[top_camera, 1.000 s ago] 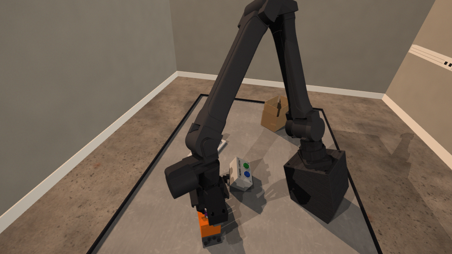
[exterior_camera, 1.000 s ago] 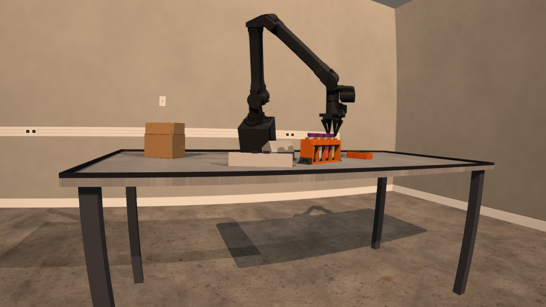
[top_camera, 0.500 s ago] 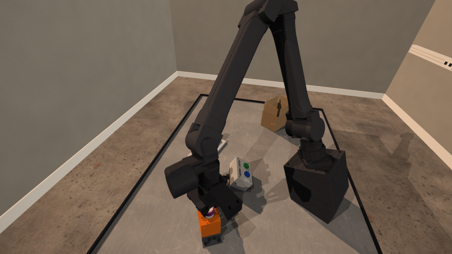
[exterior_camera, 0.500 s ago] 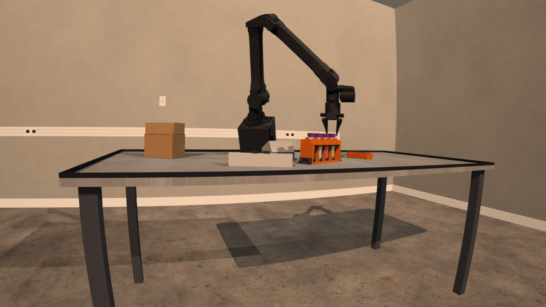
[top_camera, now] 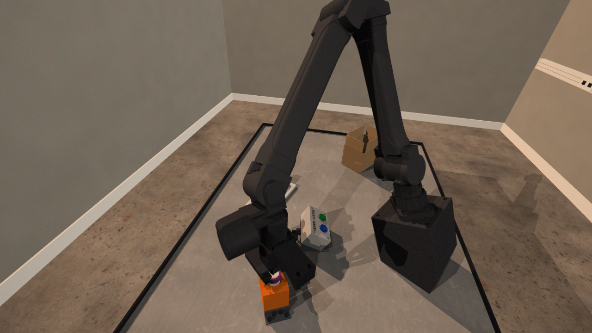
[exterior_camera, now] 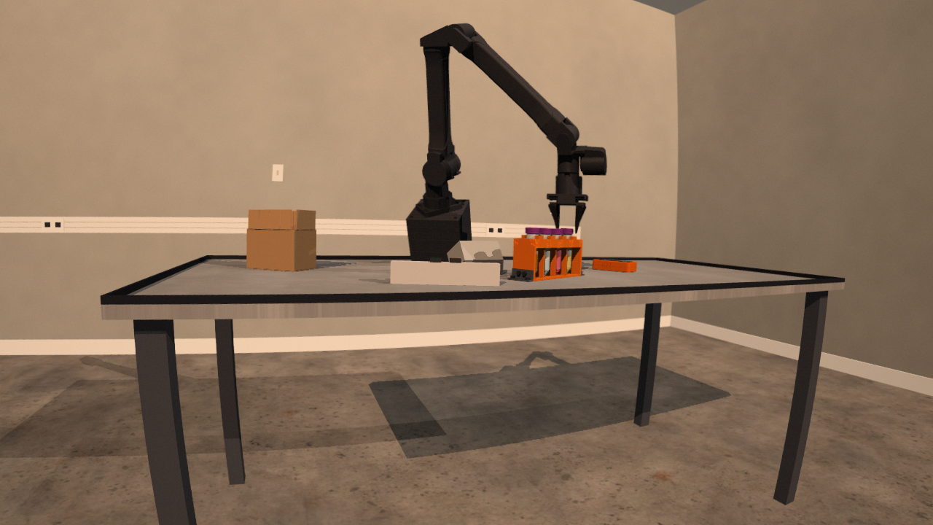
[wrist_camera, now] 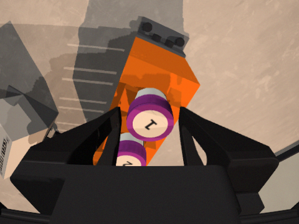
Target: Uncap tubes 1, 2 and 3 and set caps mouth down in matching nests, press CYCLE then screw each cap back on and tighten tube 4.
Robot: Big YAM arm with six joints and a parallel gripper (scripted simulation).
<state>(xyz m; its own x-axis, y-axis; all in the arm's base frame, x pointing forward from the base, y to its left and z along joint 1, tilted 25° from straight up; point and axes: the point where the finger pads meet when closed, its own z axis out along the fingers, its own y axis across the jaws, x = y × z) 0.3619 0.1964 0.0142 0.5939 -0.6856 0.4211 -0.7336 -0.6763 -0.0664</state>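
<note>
The gripper [top_camera: 282, 281] [exterior_camera: 566, 230] [wrist_camera: 149, 113] stands parted around cap 1 [top_camera: 274, 278] [exterior_camera: 566, 231] [wrist_camera: 149, 124], holding nothing; the cap sits on its tube in the decapping station [top_camera: 275, 299] [exterior_camera: 529, 257] [wrist_camera: 162, 66], near the table's edge. Probably unscrewing is in hand; next, regrip and turn.

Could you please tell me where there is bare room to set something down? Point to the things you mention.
Bare surface lies between the cardboard box [top_camera: 358, 157] [exterior_camera: 280, 249] and the key housing [top_camera: 310, 237] [exterior_camera: 479, 251]. It is crowded around the orange station [top_camera: 275, 299] [exterior_camera: 529, 257] [wrist_camera: 156, 66], beneath the open gripper [top_camera: 285, 278] [exterior_camera: 567, 228] [wrist_camera: 149, 113].
</note>
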